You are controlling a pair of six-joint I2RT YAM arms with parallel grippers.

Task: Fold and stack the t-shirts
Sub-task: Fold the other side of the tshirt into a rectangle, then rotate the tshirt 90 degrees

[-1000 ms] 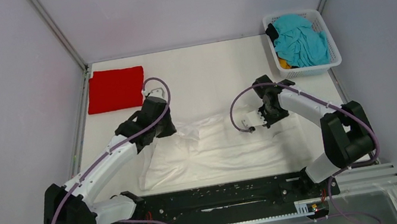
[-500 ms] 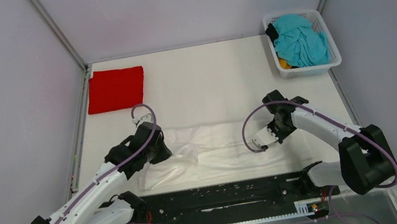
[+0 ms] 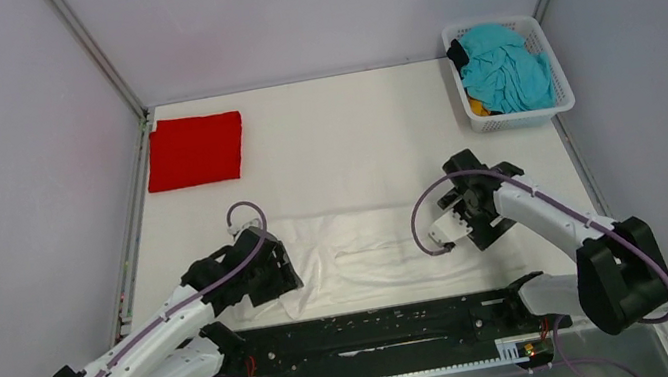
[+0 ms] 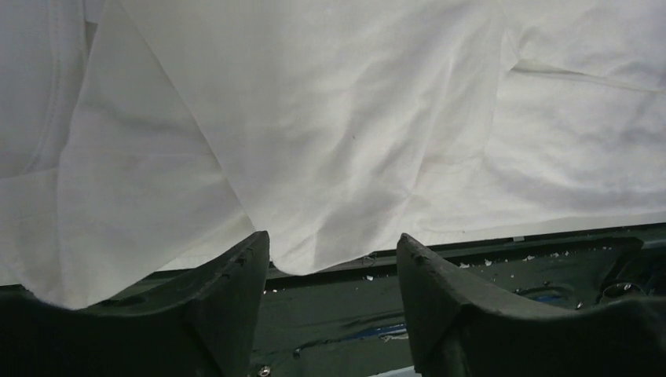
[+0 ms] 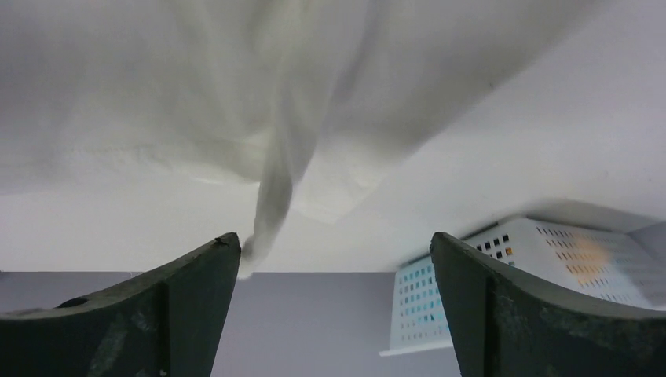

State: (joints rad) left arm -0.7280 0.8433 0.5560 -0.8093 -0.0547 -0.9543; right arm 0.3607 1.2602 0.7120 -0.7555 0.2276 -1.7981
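Observation:
A white t-shirt (image 3: 371, 253) lies spread and creased across the near half of the table. My left gripper (image 3: 286, 290) hovers over its near left corner. Its jaws stand apart with nothing clamped, and the white t-shirt's hem (image 4: 330, 255) droops just past the fingertips (image 4: 250, 251). My right gripper (image 3: 469, 218) sits above the shirt's right end, open wide, and a strip of white cloth (image 5: 271, 212) hangs loose by one fingertip (image 5: 224, 247). A bright red t-shirt (image 3: 194, 150) lies folded at the far left. Teal (image 3: 504, 70), orange and dark t-shirts fill the basket.
The white perforated basket (image 3: 560, 84) stands at the far right corner and shows in the right wrist view as well (image 5: 503, 275). A black base rail (image 3: 373, 329) runs along the near edge, seen close under the left fingers (image 4: 338, 314). Grey walls enclose the table.
Both arms pulled back toward the near edge, drawing the white shirt's far part over itself. Both grippers then opened and let the cloth go.

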